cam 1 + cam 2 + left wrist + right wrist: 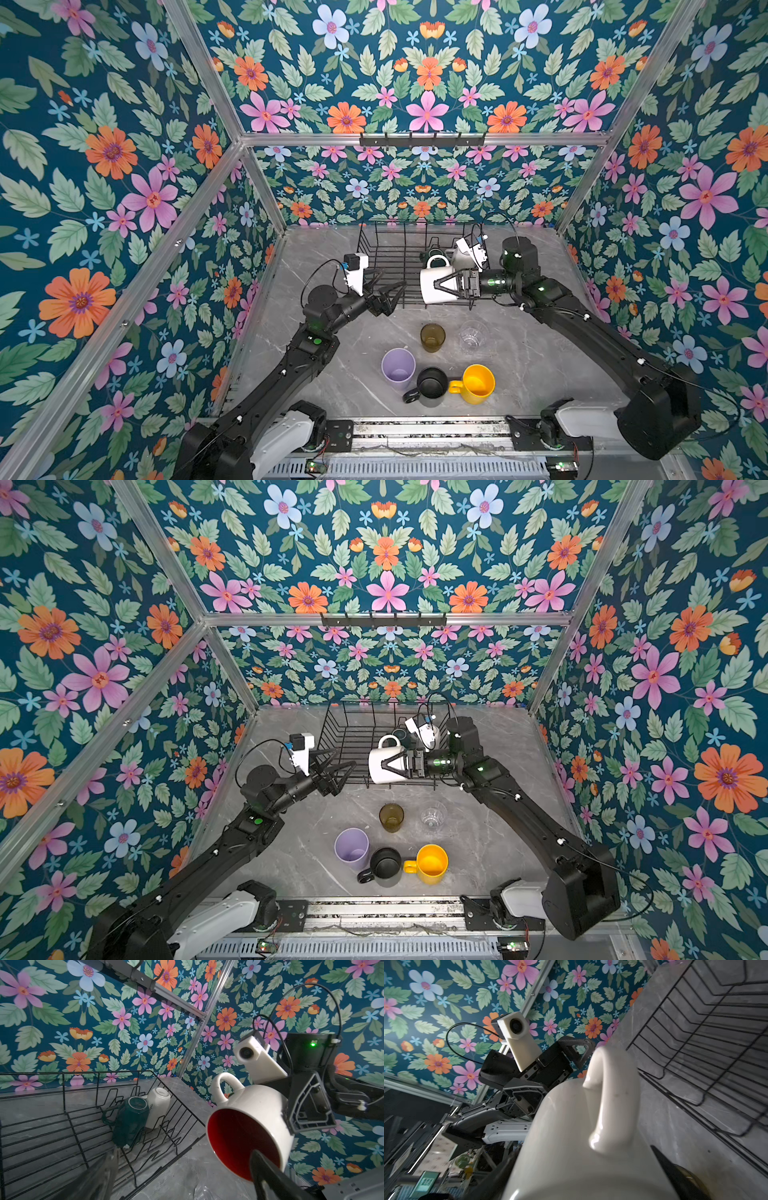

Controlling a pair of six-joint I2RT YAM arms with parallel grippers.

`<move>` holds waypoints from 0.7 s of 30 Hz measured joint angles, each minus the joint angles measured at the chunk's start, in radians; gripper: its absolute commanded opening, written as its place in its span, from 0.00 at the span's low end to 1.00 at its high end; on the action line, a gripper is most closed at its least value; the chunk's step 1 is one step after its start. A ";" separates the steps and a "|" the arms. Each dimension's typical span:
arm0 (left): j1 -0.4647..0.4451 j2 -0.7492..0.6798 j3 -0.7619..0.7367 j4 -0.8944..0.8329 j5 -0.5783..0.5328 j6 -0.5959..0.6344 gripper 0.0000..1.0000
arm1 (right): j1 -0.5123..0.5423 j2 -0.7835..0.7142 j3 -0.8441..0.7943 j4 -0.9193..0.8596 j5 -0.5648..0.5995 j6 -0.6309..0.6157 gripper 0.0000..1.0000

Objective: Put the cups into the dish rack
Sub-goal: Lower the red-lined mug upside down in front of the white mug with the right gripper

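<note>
**Two cups racked, a third one in the air, five waiting**

The dish rack [374, 249] stands at the far side of the worktop [357, 340]. It holds two cups at its right end, both mouth down: the dark-green mug [131, 1120] and the tall cream mug [158, 1107]. Five cups are left on the worktop, near the front: the lilac tumbler [398, 368], yellow mug [478, 383], black mug [431, 384], amber glass [432, 337] and clear glass [471, 336].

The right tool [442, 287] is clamped on the white mug [428, 278]. It holds the mug on its side over the near edge of the rack, with the red inside turned toward the left tool [392, 279]. That one has its fingers wide apart and holds nothing. It is close to the rack's near left corner, but I cannot tell if it touches the wire.
</note>
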 measured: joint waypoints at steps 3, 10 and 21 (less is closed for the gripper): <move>0.000 -0.008 0.000 -0.025 -0.069 -0.005 1.00 | -0.005 -0.035 0.043 -0.157 0.101 -0.095 0.00; 0.005 -0.046 0.000 -0.048 -0.204 -0.032 1.00 | -0.018 -0.050 0.129 -0.433 0.332 -0.264 0.00; 0.005 -0.107 -0.009 -0.090 -0.285 -0.043 1.00 | -0.027 0.093 0.291 -0.624 0.571 -0.401 0.00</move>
